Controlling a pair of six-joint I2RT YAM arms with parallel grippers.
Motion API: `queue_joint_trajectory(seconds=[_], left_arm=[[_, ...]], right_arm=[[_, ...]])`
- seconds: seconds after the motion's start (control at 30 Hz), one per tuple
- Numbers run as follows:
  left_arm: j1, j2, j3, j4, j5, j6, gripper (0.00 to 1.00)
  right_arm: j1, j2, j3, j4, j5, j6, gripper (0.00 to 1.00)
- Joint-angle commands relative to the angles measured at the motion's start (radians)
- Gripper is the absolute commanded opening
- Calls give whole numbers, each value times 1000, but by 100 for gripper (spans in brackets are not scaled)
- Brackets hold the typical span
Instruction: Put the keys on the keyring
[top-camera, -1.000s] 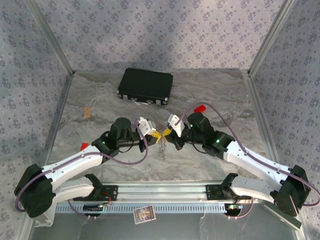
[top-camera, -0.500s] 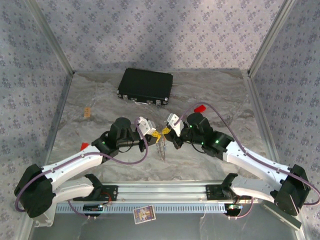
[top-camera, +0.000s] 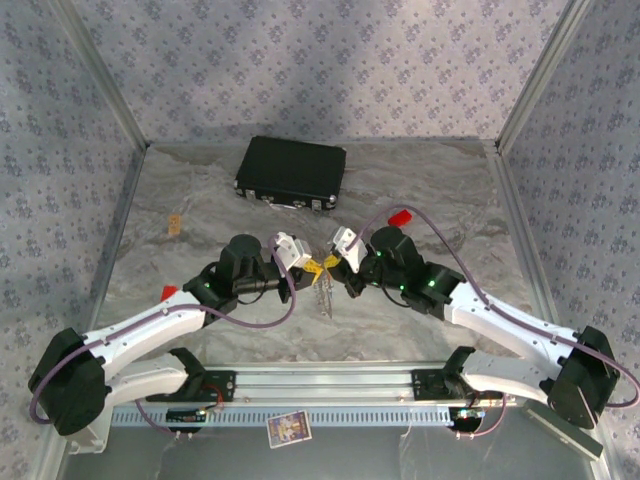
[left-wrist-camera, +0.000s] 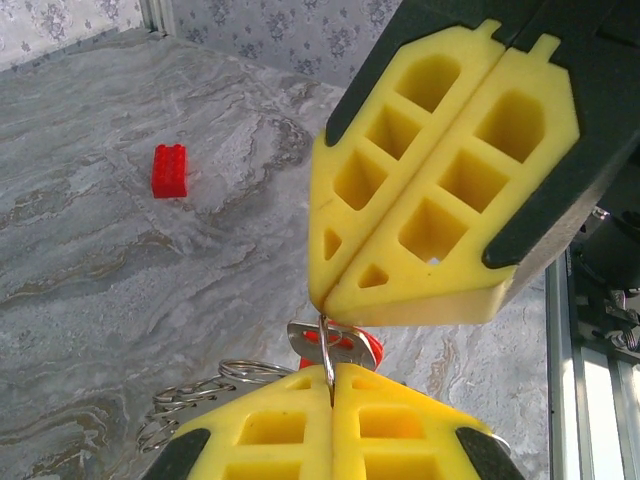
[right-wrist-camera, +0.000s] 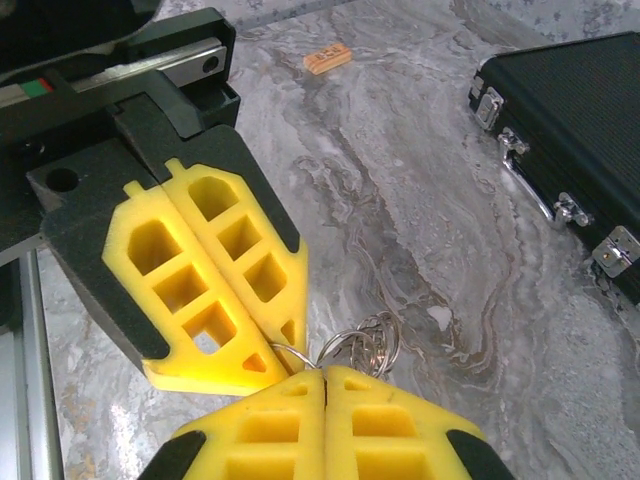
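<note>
**Two grippers meeting tip to tip above the marbled table.** The left gripper is clenching shut on a thin wire of the keyring. In the left wrist view the right gripper is standing at 12 o'clock of it and pinching the same wire at its tips. One red-headed key is hanging just behind the wire, between the two grippers. A cluster of wire loops is showing at 8 o'clock of that key; how many loops there are cannot be told. In the top view, one black case is lying at 12 o'clock of the grippers, well apart from them. Two red blocks are sitting on the table: the far red block at 2 o'clock, and the near red block at 8 o'clock, beside the left arm. One small orange block is resting at 10 o'clock. One printed card is lying at 6 o'clock, by the near rail.
</note>
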Motion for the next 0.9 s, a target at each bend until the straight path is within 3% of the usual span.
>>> queue_joint_trajectory(seconds=[0.0, 0.87], left_arm=[[-9, -13, 13, 47, 34, -8, 0], [-11, -37, -22, 96, -14, 45, 0]], right_arm=[[-2, 3, 10, 51, 112, 28, 0], [4, -4, 10, 21, 109, 97, 0]])
